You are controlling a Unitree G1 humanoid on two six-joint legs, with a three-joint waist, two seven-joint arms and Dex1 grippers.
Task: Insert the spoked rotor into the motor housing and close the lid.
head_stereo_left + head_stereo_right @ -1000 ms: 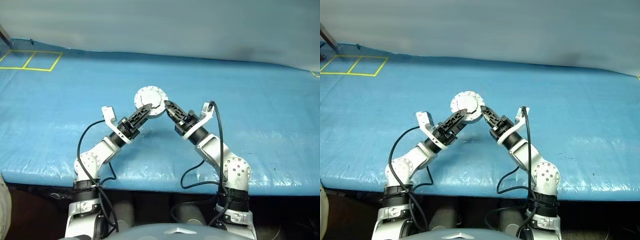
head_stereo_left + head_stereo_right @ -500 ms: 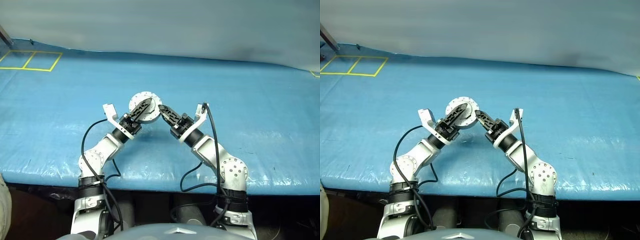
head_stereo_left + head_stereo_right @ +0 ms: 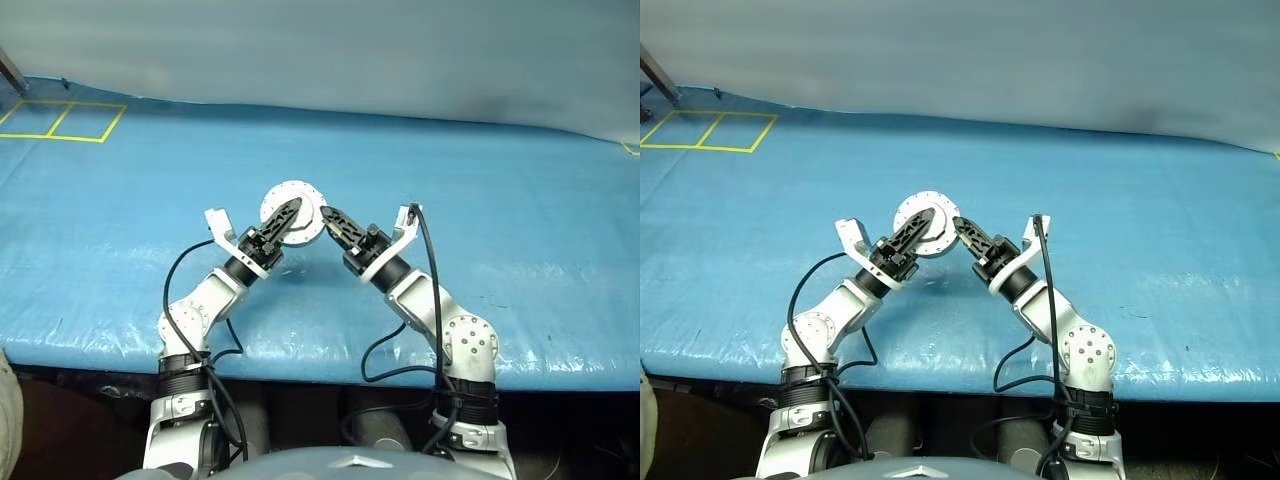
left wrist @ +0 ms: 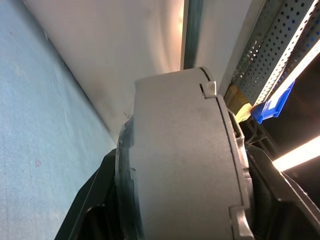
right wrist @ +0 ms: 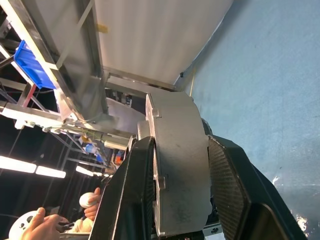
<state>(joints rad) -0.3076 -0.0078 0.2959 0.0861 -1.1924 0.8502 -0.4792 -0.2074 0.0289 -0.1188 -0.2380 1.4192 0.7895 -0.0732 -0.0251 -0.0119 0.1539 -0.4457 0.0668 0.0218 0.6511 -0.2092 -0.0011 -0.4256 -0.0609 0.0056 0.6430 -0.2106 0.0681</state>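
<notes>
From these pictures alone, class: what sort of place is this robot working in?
Probably a workshop or robotics lab: a blue tarp-covered table with yellow tape squares, perforated metal racking, and blue parts bins.

blue tarp (image 3: 520, 210) over the table, yellow tape squares (image 3: 62, 121) at the far left corner — blue bin (image 5: 31, 61) on a shelf

From my station, the two head views look forward and down over both arms to the blue table (image 3: 520, 200); they share almost the same scene, a little shifted sideways. Each wrist camera looks along its own fingers, very near to the grey motor housing (image 4: 185, 165). Both wrist views share this housing and a strip of the table.
</notes>
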